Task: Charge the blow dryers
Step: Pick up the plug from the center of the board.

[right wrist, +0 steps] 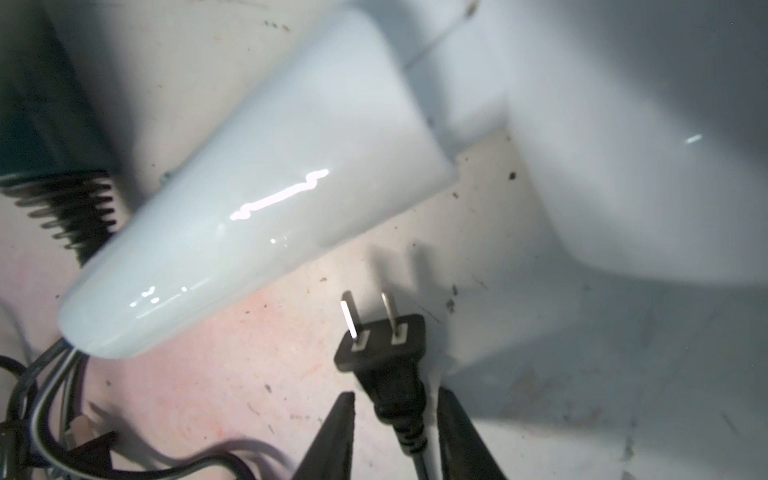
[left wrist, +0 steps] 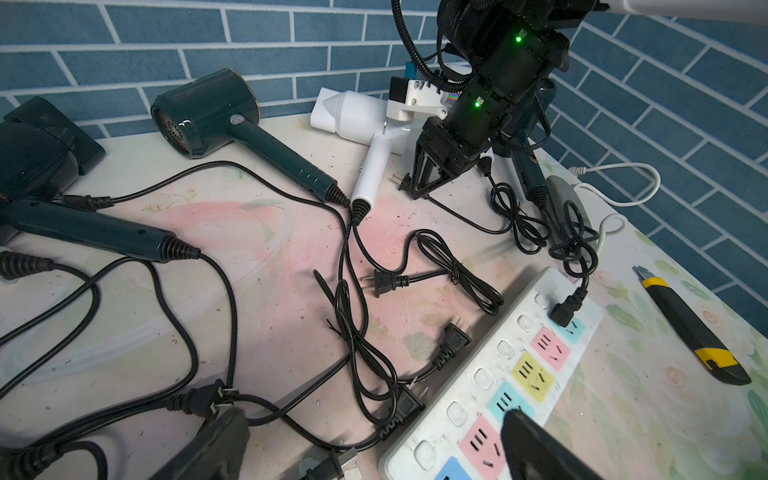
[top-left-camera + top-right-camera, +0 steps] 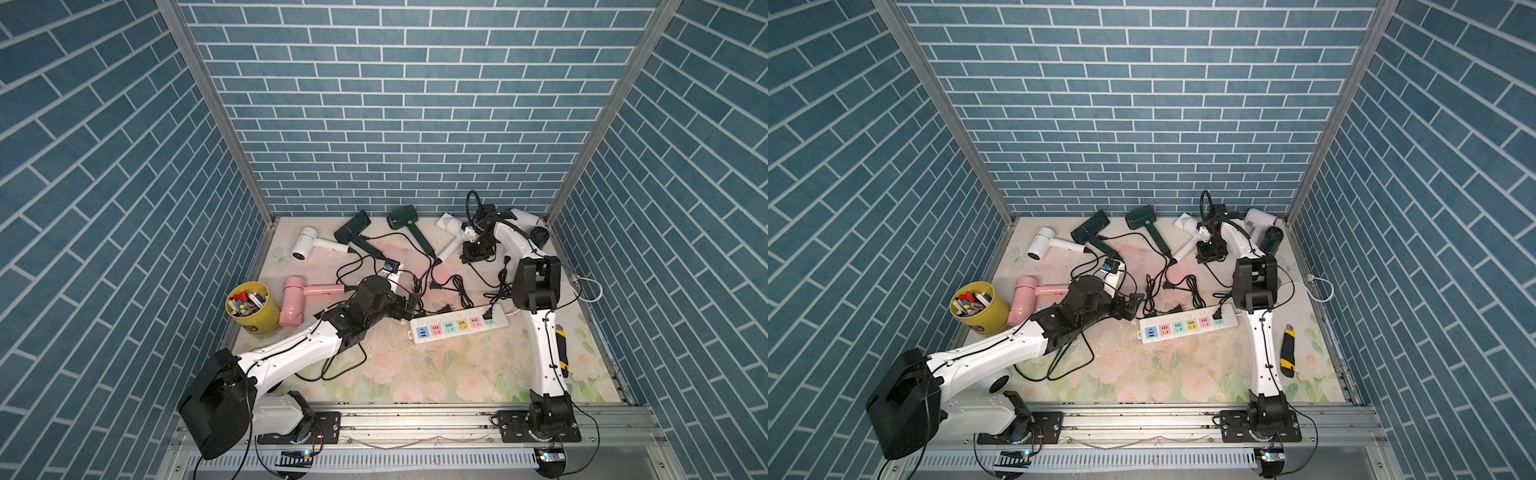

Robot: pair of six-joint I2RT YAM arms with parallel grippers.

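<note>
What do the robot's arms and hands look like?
Both arms, the left arm and right arm, have smooth white shells with chunky black joints, and thin black cables run along them. The left hand and right hand are black, with pointed wedge-shaped fingers. Two small green lights glow on the right arm's black wrist.

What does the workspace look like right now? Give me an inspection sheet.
Surface: floral table, speckled with dirt.
Job's things: dryers along the back, pink dryer nearer; strip has one socket taken.
Clutter: yellow cup of small bits; knife.
Grippers: left gripper open at the strip's end; right gripper open, jaws astride a loose plug, not closed on it.
Cables: black cords tangled mid-table.
Surroundings: blue brick walls.
</note>
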